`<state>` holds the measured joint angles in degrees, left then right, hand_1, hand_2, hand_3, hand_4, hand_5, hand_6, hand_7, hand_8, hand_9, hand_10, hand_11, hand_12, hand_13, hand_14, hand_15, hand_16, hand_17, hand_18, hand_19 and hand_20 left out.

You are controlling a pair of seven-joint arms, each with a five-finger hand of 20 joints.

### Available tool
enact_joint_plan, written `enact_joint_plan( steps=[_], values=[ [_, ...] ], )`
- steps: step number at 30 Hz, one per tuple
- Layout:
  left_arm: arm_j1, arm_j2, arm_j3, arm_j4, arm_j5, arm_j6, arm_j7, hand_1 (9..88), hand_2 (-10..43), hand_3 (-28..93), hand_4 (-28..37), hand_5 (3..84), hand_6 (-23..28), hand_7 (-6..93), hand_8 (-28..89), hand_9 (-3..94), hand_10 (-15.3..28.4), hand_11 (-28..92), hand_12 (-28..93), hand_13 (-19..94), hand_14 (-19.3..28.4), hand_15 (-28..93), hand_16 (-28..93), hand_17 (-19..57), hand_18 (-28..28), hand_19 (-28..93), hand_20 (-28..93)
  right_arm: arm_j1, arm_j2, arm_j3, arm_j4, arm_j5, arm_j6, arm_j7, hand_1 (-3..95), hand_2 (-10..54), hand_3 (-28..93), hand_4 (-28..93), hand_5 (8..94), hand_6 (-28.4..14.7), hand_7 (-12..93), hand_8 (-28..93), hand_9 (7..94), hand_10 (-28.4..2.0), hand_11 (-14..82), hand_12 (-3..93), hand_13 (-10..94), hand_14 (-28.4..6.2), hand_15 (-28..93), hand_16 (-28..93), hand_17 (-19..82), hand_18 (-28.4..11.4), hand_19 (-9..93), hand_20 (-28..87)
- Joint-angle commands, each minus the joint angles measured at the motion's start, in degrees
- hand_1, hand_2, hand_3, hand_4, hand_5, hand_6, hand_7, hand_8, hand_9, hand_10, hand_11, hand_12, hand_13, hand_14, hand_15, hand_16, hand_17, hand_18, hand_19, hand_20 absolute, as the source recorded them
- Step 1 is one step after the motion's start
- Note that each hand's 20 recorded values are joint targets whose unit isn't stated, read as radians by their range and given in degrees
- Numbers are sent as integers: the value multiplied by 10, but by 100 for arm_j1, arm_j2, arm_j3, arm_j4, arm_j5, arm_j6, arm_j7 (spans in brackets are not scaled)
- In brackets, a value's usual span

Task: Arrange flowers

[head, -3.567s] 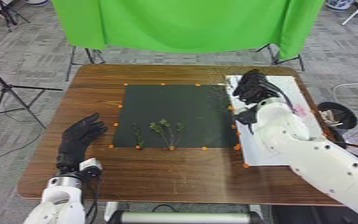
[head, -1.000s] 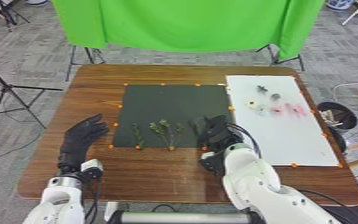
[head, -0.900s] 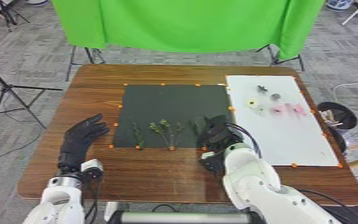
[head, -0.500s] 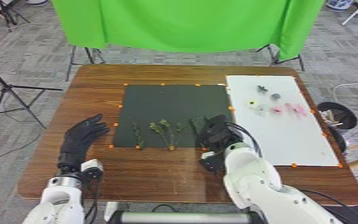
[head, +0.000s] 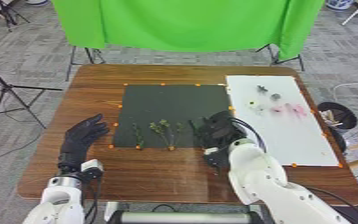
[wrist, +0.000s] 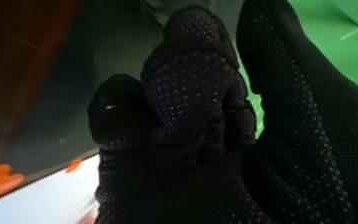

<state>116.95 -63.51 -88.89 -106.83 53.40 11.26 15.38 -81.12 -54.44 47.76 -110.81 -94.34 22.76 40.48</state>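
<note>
Head view. The dark mat (head: 162,107) lies flat on the brown table (head: 149,175), edged with orange tags (head: 116,124); these presumably fix the working area. Three items of greenery occupy its near part: a narrow sprig (head: 138,135), a branching sprig (head: 165,131) and, beside the right hand (head: 218,131), a dark sprig (head: 193,126), partly hard to make out. Stems run toward the near edge and tips point away, judged deliberate: a base of foliage, with room above for blooms. The white sheet (head: 291,140) adjoins the mat's right side and appears to serve as supply. On it lie a pale flower (head: 253,103) with a yellowish centre, pink flowers (head: 295,109), soft and ruffled in outline, and small dark pieces (head: 262,89). The left hand (head: 87,131) waits beside the mat, fingers extended and slightly spread, holding nothing. The right hand is at the mat's near right corner, probably to set or adjust the dark sprig.

Right wrist view. The right hand's fingers are curled shut beside the thumb, green background showing through a gap; no stem is seen in its hold. The glove is black knit with fine pale dots, presumably for grip on thin stems. Mat and sheet meet behind it, the mat matt, the sheet smooth.
</note>
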Motion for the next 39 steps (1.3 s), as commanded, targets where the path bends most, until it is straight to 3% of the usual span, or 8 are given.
enact_joint_plan(
  steps=[1,6,11,16,29,39],
  values=[
    [132,-51,116,97,4,-62,-148,268,-27,717,-239,531,-2,173,-85,512,139,217,125,436,177,283,-7,136,118,81,231,137,136,505,-307,48,13,-295,476,-95,621,-3,618,-40,376,143,802,-145,380,377,911,-37,514,317,694,-74,857,374],
    [129,-45,113,80,-5,-36,-124,268,-28,717,-238,530,-2,173,-85,512,140,217,125,436,177,284,-7,136,118,80,231,379,533,749,-216,-358,66,-350,460,-95,634,-8,624,-39,368,144,797,-143,386,363,908,-38,513,318,690,-78,861,372],
    [165,-70,101,70,-14,-12,-111,268,-28,718,-239,530,-1,172,-85,512,140,217,125,437,178,284,-7,135,118,81,231,439,916,960,35,-791,-268,-178,438,-95,647,-15,621,-37,345,131,781,-140,309,345,894,-42,514,319,675,-85,873,369],
    [170,-72,100,71,-22,-10,-94,268,-28,717,-239,530,-2,173,-85,512,140,216,124,437,178,284,-7,135,118,81,231,437,1009,1151,268,-811,-730,-16,387,-95,696,-53,590,-29,310,-91,649,-168,229,236,851,-61,537,312,644,-98,899,339],
    [72,-72,179,124,-3,-78,-113,269,-27,716,-239,530,-1,172,-84,512,140,216,125,437,178,284,-7,135,118,81,230,542,1172,983,695,-991,-1645,88,363,-95,696,-59,518,-20,196,-77,546,-177,112,190,802,-82,555,277,602,-116,883,308],
    [84,-70,179,118,-7,-111,-132,268,-28,717,-238,530,-1,173,-85,512,140,217,124,436,178,285,-7,135,118,82,230,543,1207,909,937,-1070,-1837,208,361,-95,696,-59,500,-18,180,-73,516,-172,85,178,812,-77,558,252,604,-117,881,295]
  ],
)
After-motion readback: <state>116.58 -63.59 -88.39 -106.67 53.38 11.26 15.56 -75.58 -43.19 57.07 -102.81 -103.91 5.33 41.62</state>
